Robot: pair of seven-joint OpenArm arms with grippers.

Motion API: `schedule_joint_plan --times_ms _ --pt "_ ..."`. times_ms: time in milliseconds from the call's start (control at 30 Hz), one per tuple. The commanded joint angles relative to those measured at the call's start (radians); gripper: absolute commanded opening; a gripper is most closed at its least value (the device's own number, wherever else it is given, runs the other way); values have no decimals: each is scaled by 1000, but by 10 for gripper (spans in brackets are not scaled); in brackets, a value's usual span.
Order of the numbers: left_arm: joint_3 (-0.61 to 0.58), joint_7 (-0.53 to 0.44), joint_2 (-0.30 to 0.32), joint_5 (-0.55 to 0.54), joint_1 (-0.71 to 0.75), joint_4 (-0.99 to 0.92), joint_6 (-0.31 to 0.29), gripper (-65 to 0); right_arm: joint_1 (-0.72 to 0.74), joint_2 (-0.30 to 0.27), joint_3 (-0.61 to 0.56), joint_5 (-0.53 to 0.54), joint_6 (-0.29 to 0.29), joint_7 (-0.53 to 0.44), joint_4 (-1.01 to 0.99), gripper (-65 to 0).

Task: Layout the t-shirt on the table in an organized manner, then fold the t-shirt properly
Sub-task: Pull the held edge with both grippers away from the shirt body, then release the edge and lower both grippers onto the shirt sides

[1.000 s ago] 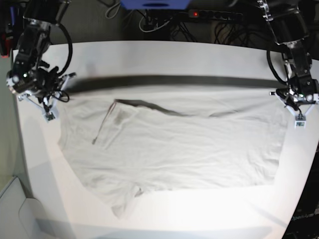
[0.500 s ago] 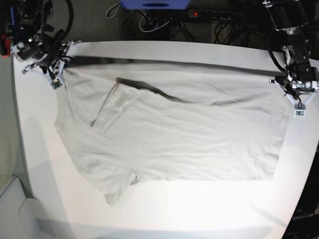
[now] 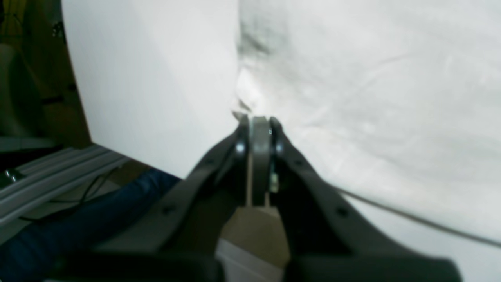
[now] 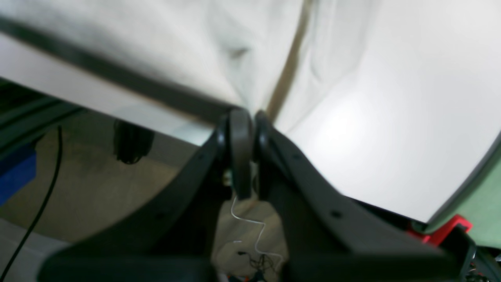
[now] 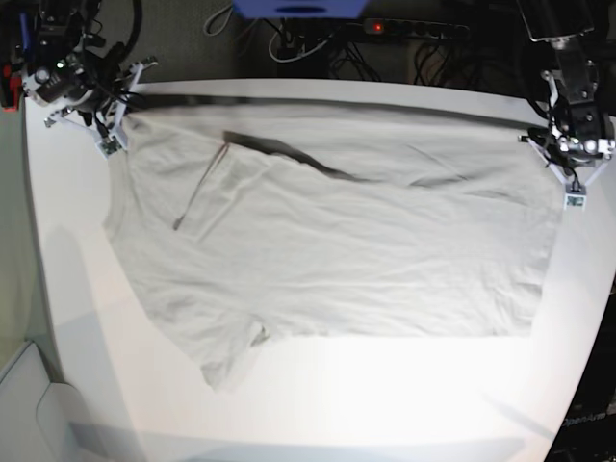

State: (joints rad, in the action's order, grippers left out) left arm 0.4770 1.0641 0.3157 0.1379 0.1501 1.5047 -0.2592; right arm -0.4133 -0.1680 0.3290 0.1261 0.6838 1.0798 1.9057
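The t-shirt (image 5: pixel 327 241) lies spread across the white table (image 5: pixel 404 404), wrinkled, with its far edge stretched into a nearly straight line between the 2 tools. The left tool (image 5: pixel 574 189) is clamped on the t-shirt's corner near the table's edge; in the left wrist view its tips (image 3: pixel 258 125) press together with the cloth (image 3: pixel 372 109) fanning away ahead of them and bare table to their left. The right tool (image 5: pixel 109 138) is also closed on the t-shirt, pinching a corner by the far table edge; in the right wrist view its tips (image 4: pixel 244 117) meet on fabric (image 4: pixel 188 47), a seam running away from them. A sleeve points toward the near edge, well away from both tools.
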Motion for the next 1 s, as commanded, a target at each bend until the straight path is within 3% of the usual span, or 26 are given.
schedule_joint_plan --times_ms 0,267,467,533,700,767,900,967 --pt "6 -6 17 12 -5 17 2 -650 1 -8 6 -3 14 -8 18 -650" --pt "41 -12 18 12 -4 17 2 -650 0 -8 6 -3 14 -3 18 -631" --pt "79 -14 20 12 -4 17 2 -641 -17 -8 8 -1 14 -5 18 -448" --pt "75 -8 21 12 -4 17 2 -579 -17 -8 8 -1 14 -5 18 -387" --pt "81 -14 17 12 1 18 2 -300 -12 -8 11 -1 14 -5 19 -301" --pt "82 -22 15 10 10 29 -16 -275 -9 -8 34 -1 14 -8 19 -298" --pt "84 -14 12 15 9 81 -171 -272 18 12 103 1 14 -6 33 -298" --pt "84 8 12 18 9 113 -206 -271 34 17 144 1 14 -5 42 -297"
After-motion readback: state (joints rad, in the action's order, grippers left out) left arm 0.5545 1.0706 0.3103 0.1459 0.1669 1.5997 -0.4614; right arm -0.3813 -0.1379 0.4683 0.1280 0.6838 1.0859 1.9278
